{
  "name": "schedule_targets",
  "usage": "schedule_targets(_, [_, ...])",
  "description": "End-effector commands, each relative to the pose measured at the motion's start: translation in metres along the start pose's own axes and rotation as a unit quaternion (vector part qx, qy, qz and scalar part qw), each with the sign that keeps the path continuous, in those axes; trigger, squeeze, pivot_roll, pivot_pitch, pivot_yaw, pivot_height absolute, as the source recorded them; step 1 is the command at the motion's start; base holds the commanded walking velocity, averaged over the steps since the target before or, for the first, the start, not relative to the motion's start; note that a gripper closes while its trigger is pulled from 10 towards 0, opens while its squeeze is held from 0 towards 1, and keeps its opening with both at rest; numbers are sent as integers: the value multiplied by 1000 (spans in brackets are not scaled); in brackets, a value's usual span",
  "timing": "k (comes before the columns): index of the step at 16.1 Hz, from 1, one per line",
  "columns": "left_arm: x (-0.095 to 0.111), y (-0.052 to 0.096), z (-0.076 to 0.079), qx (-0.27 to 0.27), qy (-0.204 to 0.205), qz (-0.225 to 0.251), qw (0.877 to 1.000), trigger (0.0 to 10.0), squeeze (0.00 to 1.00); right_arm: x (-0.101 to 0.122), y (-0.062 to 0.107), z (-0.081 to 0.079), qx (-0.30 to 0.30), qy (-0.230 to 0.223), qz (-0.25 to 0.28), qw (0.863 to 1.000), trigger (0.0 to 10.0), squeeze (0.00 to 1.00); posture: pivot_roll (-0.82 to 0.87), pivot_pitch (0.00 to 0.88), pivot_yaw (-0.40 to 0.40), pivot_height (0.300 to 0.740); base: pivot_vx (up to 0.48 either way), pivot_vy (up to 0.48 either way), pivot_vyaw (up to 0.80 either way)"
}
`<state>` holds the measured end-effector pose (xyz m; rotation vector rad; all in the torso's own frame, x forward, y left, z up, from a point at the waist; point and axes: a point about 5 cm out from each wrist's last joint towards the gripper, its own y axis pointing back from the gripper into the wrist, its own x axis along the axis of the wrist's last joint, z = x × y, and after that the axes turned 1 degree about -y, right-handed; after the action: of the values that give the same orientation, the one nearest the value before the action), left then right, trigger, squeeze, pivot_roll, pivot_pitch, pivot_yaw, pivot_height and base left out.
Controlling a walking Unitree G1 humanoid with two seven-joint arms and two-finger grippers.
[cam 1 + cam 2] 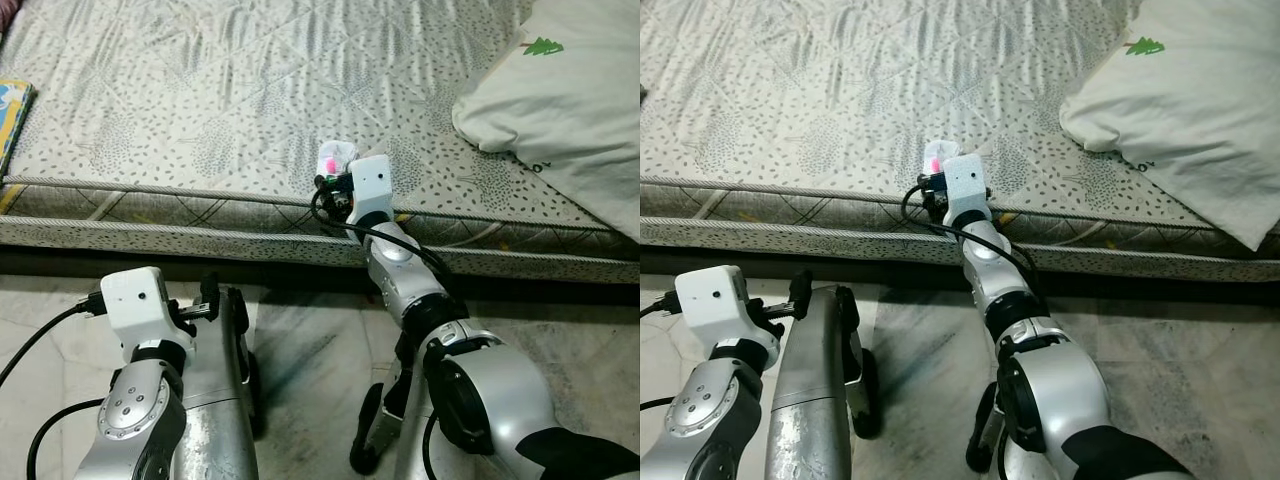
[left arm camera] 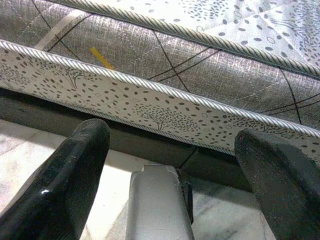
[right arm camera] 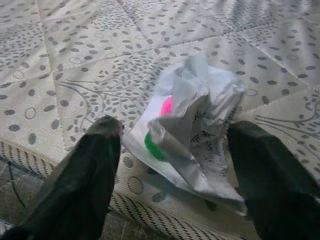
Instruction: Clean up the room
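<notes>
Low mattress [image 1: 250, 90] with grey leaf-print quilting and corded edges, pale marble floor [image 1: 320, 340] just in front of the mattress, white pillow [image 1: 560, 90] on its far right corner, colourful book [image 1: 12, 110] at its left edge

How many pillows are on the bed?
1. The pillow lies on the mattress at the robot's far right, running out of the picture; others may lie out of view.
</notes>
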<state>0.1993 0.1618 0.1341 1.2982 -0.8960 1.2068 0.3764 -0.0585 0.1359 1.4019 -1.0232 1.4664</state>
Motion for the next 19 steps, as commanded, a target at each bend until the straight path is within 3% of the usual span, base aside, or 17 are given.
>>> schedule_targets(1, [-3,4,-3,8,1,-9,1000,10000,0,-4,1,1,-6,-3,-7,1000,0,0,226,346,-63,525,0,0,0])
schedule_targets(11, [1,-7,-3,4,-6,0,1000,10000,0,-7,2,5,-15,-2,-15,1000,0,0,236,308,-55,525,0,0,0])
schedule_targets(16, [7,-19,-3,5,-7,16,1000,10000,0,-8,2,13,-28,-4,-23,999,0,0,241,264,-59,525,0,0,0])
schedule_targets(19, [14,-33,0,1,-4,36,999,10000,0,-1,-2,16,-31,-5,-20,999,0,0,232,196,-65,525,0,0,0])
